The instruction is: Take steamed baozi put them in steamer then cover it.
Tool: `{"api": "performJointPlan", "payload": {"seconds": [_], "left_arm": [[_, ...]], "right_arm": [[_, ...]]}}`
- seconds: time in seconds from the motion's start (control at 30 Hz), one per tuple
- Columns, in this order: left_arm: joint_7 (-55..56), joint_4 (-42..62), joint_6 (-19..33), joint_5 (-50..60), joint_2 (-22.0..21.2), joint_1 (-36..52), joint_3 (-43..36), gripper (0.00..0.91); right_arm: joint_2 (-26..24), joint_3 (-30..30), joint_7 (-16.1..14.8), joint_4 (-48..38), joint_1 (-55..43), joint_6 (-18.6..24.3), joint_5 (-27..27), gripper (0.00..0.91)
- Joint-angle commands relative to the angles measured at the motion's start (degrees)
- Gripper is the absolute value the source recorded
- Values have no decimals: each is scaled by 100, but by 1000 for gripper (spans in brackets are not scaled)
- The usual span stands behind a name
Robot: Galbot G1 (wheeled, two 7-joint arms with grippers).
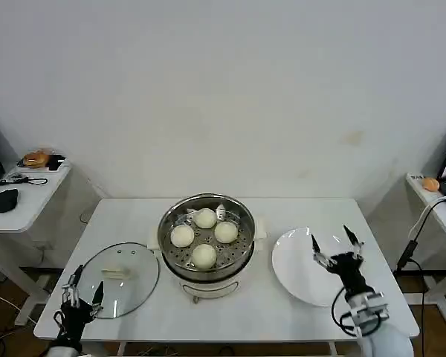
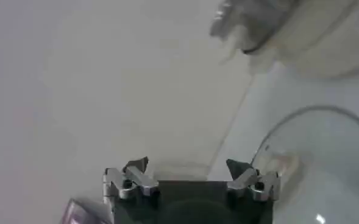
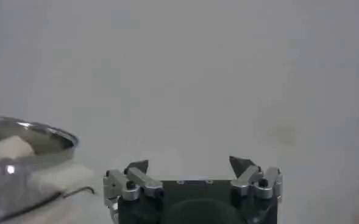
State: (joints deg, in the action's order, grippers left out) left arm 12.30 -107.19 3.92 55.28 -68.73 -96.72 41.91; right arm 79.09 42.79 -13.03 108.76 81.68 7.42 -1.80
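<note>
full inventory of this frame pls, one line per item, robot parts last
steamed baozi: 4, cream-white, all on the perforated tray inside the steamer
steamer: 1, shiny steel on a white base, centre of the table
cover: 1, clear glass with metal rim and pale handle, flat on the table to the steamer's left, not on the steamer
plate: 1, white, bare, on the table to the steamer's right
table: 1, white, holding all of the above
side tables: 2, white, at the far left and far right edges, with small items on them
left tool: 1, black and silver, open, at the cover's near-left edge
right tool: 1, black and silver, open, above the plate
</note>
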Motion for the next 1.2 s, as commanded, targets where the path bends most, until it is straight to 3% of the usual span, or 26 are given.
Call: {"api": "performJointPlan", "payload": {"seconds": [0.03,0.6,1.2], "left_arm": [[259,1016,131,1721,264,560,-347,907],[102,1810,142,1750,642,1436,-693,907],[47,2225,132,1816,705,2037,-930,907]], "right_arm": [[324,530,-56,398,719,179,249,907],[568,534,105,604,779,114,270,907],[690,508,123,496,824,198,375,907]]}}
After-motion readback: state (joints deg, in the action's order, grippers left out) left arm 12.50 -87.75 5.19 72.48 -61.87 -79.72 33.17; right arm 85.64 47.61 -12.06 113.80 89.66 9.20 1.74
